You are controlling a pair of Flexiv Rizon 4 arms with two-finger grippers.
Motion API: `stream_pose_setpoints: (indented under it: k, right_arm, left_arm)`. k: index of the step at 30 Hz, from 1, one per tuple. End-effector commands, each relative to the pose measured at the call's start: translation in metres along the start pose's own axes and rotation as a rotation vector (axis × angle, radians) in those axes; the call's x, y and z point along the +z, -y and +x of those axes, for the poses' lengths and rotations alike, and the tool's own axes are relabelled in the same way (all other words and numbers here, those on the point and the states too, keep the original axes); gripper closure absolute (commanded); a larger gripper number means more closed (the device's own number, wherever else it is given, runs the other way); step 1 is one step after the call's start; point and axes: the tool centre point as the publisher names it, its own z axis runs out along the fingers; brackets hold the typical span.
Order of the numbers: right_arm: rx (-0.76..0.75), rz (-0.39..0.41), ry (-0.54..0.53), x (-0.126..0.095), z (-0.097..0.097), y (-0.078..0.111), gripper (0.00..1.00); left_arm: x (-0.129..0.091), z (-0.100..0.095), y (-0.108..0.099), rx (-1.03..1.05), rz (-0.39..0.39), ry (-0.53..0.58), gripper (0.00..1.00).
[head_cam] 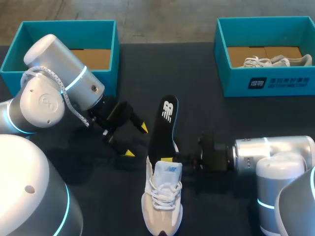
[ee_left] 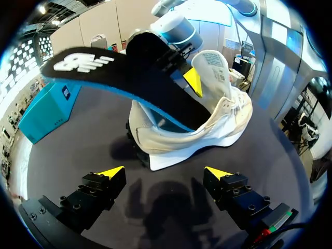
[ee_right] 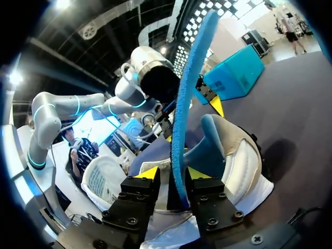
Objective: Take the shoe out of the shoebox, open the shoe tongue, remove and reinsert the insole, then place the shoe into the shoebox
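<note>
A white shoe (head_cam: 162,199) stands on the dark table near the front edge, its tongue (head_cam: 168,170) pulled open. A black insole (head_cam: 166,123) with a blue underside rises from its opening and leans toward the back. My right gripper (head_cam: 170,159) is at the opening; in its wrist view the insole (ee_right: 189,78) runs between the fingers of the right gripper (ee_right: 174,174), with a gap on one side, so it is open. My left gripper (head_cam: 136,141) hangs open and empty left of the shoe (ee_left: 207,129), apart from it, as the left gripper (ee_left: 166,173) shows in its own view.
A teal shoebox (head_cam: 266,83) at the back right holds another white shoe (head_cam: 275,61). A second teal box (head_cam: 114,54) stands at the back left, behind my left arm. Bare dark table lies between the boxes.
</note>
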Motion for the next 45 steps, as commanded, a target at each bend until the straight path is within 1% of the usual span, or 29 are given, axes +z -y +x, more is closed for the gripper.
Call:
stream_pose_setpoints:
  k: [1,6,12,17,19,24,28,31,37,43,45]
  right_arm:
    - [-0.013,0.003,-0.004,0.007,-0.002,-0.006,0.69]
    - [-0.027,-0.001,-0.004,0.009,-0.003,-0.014,0.71]
    - [-0.037,-0.013,0.001,0.009,-0.005,-0.018,0.69]
    - [-0.057,-0.025,-0.001,0.007,-0.003,-0.024,0.69]
    - [-0.067,-0.03,0.002,0.007,-0.002,-0.027,0.68]
    - [-0.077,-0.044,0.007,0.004,-0.001,-0.03,0.62]
    - [-0.092,-0.061,0.005,0.002,0.001,-0.035,0.62]
    - [-0.096,-0.066,0.004,0.005,0.001,-0.039,0.64]
    - [-0.091,-0.067,0.006,0.011,-0.004,-0.038,0.64]
    - [-0.106,-0.077,0.017,0.013,-0.001,-0.043,0.65]
    - [-0.11,-0.078,0.02,0.014,0.0,-0.044,0.69]
  left_arm:
    - [0.001,0.0,0.0,0.0,-0.004,0.0,0.0]
    - [0.001,0.0,0.0,0.0,-0.004,0.0,0.0]
    - [0.001,0.0,0.0,0.0,-0.004,0.0,0.0]
    - [0.001,0.0,0.0,0.0,-0.004,0.0,0.0]
    - [0.001,0.0,0.0,0.0,-0.004,0.0,0.0]
    - [0.001,0.0,0.0,0.0,-0.004,0.0,0.0]
    - [0.001,0.0,0.0,0.0,-0.004,0.0,0.0]
    - [0.001,0.0,0.0,0.0,-0.004,0.0,0.0]
    - [0.001,0.0,0.0,0.0,-0.004,0.0,0.0]
    - [0.001,0.0,0.0,0.0,-0.004,0.0,0.0]
    - [0.001,0.0,0.0,0.0,-0.004,0.0,0.0]
